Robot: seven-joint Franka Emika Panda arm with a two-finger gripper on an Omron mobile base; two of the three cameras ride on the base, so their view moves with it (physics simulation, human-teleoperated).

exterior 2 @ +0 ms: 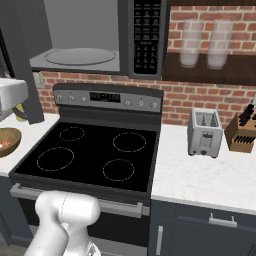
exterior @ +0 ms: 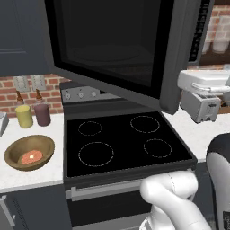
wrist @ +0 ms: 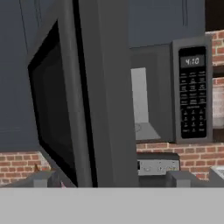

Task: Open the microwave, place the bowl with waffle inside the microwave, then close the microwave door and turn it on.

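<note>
Hand view: the microwave [wrist: 192, 94] display reads 4:10, its microwave door [wrist: 94, 94] swung open, end effector [wrist: 109, 179] spread wide, empty.

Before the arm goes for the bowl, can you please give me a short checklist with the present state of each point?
1. Microwave door swung open: ok.
2. Microwave cavity free, turntable bare: ok.
3. Bowl upright on the counter left of the stove: ok.
4. Waffle lying inside the bowl: ok.
5. Pincer open and holding nothing: ok.
6. Open door leaves the arm a path down to the bowl: cannot tell.
</note>
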